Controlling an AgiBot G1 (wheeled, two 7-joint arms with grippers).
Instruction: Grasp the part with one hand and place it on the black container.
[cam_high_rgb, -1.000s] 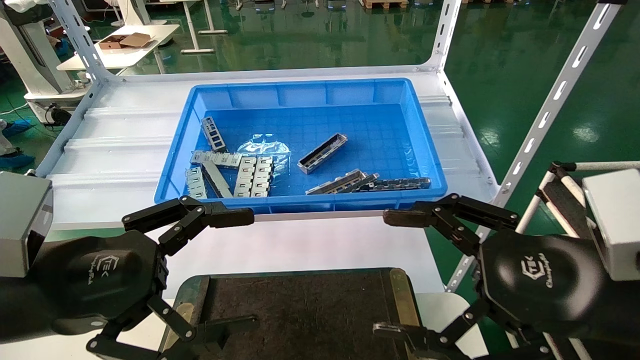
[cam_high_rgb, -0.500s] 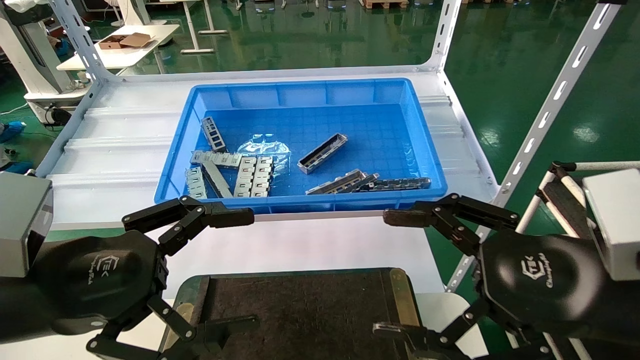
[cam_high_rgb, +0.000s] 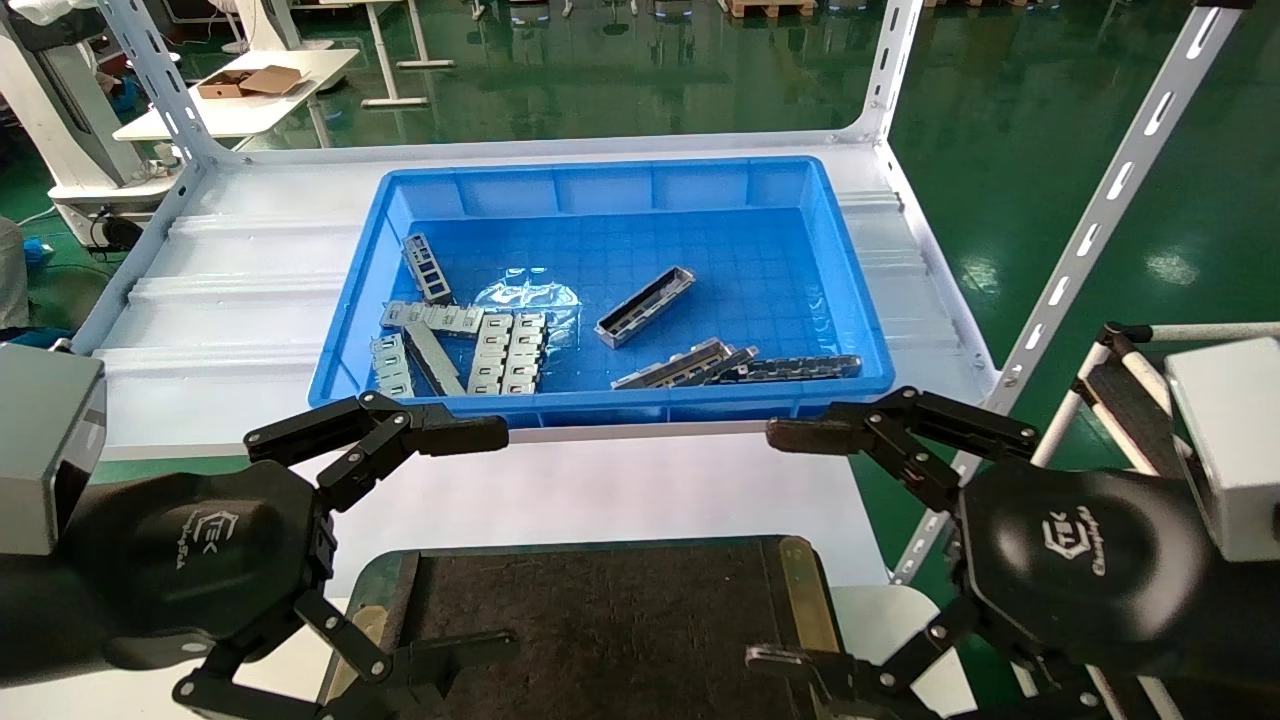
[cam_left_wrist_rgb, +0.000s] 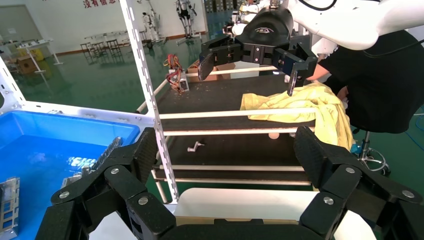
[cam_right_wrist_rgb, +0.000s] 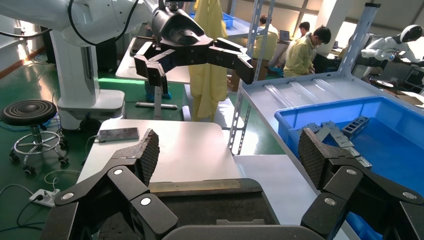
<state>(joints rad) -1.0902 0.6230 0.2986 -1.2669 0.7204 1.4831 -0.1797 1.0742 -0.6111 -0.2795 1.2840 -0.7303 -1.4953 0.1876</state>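
Head view, left to right: the black link-fingered left gripper is held spread wide above the matte black brass-edged tray, presumably awaiting a reach. One silver-grey trough-like metal channel lies alone mid-bin in the blue plastic bin; perhaps two similar channels lie nearer. The matching right gripper is likewise spread, empty.
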